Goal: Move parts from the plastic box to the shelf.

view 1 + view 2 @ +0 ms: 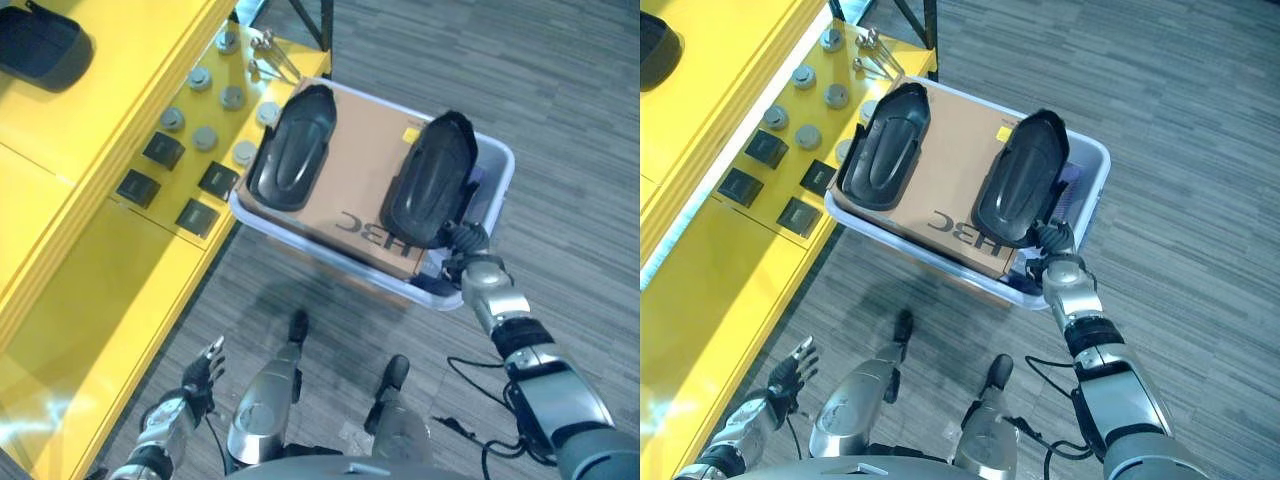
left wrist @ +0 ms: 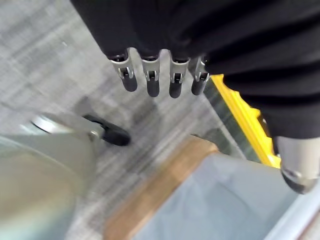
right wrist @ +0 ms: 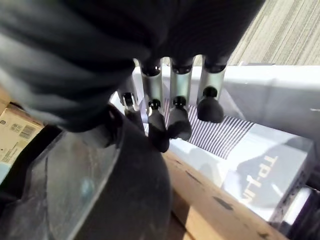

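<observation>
1. Black moulded part (image 1: 431, 180) is gripped at its near end by the curled fingers (image 3: 159, 131) of the right hand (image 1: 463, 243), lying on a cardboard box (image 1: 363, 165) in the plastic box (image 1: 497, 186).
2. A second black part (image 1: 293, 148) lies well beyond those fingers, nearer the yellow shelf (image 1: 90, 130).
3. The left hand (image 1: 203, 374) hangs with fingers relaxed, holding nothing.

Letters on boxes
Big dark letters, upside down, on the cardboard box (image 1: 365, 150); maybe small grey ones on a white box (image 3: 265, 170).
</observation>
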You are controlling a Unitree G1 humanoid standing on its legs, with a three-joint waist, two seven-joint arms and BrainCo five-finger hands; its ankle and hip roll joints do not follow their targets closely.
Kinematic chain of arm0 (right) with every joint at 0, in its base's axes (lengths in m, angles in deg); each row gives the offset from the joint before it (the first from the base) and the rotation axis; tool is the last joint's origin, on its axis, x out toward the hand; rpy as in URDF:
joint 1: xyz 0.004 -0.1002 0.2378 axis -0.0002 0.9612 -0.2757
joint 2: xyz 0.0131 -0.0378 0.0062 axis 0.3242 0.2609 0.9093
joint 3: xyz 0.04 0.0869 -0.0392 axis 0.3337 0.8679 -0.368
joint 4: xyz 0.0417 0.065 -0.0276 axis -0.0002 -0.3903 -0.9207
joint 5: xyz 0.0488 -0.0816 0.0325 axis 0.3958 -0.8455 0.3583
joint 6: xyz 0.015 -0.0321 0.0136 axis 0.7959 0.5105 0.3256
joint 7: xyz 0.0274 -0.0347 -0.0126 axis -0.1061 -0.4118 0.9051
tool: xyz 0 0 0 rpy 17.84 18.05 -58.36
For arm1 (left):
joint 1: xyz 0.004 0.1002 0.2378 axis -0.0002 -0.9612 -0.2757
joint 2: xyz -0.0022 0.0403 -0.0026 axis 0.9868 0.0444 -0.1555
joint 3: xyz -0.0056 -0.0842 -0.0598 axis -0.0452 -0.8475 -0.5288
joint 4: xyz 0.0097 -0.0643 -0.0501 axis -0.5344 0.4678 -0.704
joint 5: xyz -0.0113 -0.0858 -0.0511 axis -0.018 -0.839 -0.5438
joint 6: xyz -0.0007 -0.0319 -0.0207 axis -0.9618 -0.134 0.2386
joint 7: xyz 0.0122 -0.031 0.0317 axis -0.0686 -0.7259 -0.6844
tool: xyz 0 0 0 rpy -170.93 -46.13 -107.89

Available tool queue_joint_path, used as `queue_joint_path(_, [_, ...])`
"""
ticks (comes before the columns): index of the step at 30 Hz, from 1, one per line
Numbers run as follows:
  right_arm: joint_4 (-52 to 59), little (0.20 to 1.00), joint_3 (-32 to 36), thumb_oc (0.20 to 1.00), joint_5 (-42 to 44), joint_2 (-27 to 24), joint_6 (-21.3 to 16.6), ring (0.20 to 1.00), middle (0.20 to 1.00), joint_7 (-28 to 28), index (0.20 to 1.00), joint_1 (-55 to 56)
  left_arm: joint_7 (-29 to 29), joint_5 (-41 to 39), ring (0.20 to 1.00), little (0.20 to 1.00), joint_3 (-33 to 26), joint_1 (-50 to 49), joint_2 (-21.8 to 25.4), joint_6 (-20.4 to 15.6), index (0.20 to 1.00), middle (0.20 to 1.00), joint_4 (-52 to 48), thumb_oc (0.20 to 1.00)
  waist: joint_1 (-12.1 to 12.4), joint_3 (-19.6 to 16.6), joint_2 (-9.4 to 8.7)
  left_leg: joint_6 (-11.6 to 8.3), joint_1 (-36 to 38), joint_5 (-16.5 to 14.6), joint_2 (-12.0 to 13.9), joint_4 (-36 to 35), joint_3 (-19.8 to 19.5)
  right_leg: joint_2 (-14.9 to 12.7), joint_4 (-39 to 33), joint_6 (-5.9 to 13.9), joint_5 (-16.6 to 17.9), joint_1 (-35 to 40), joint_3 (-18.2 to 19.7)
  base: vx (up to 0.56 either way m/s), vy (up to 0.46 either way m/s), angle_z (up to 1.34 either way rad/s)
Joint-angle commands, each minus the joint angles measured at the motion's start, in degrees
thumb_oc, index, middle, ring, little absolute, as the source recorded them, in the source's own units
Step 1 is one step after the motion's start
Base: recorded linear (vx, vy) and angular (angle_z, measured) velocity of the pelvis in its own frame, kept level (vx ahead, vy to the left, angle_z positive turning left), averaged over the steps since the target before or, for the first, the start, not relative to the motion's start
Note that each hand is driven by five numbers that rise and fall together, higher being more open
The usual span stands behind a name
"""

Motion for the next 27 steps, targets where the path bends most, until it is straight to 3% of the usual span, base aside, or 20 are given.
queue_joint_path(1, [3.7,0.200,1.3,0.200,1.0,-2.1,-3.5,0.200,0.200,-2.6,0.200,1.9,-2.8,-4.5,1.000,1.000,0.9,-0.9,1.2,0.8,1.000,1.000,-4.0,1.000,0.9,-5.9,-1.29,-1.42,0.3,-4.3,3.3,1.7,0.2,-2.0,4.2,0.80,-1.0,-3.0,-0.7,0.08,-0.088,0.05])
queue_joint_path(9, [10.2,0.200,1.7,0.200,-0.6,-0.1,-3.7,0.200,0.200,-1.8,0.200,9.3,-0.5,-3.3,1.000,1.000,5.3,1.5,3.1,10.0,1.000,1.000,-24.1,1.000,-0.5,-11.7,-2.80,-1.65,6.6,-4.9,5.4,0.1,1.9,-0.8,2.5,0.83,-1.2,2.5,-0.4,0.11,-0.059,-0.05])
queue_joint_path(17, [14.9,0.200,-1.9,0.200,-2.7,0.5,-1.4,0.200,0.200,2.1,0.200,9.0,7.4,-6.4,1.000,1.000,10.8,11.0,0.8,20.9,1.000,1.000,-23.7,1.000,-4.3,-15.8,-3.63,-1.87,10.9,-5.1,6.8,-1.4,4.8,0.2,1.2,1.20,-1.4,5.0,1.7,0.08,-0.049,-0.22])
queue_joint_path(27, [17.2,0.200,-8.3,0.200,-3.6,3.4,-1.3,0.200,0.200,5.8,0.200,3.5,19.5,-8.9,1.000,1.000,13.8,25.9,-6.1,21.9,1.000,1.000,-13.0,1.000,-9.1,-18.5,-3.98,-2.37,13.8,-5.5,8.3,-1.3,8.6,0.9,0.4,1.53,-1.3,6.1,4.1,0.04,-0.043,-0.24])
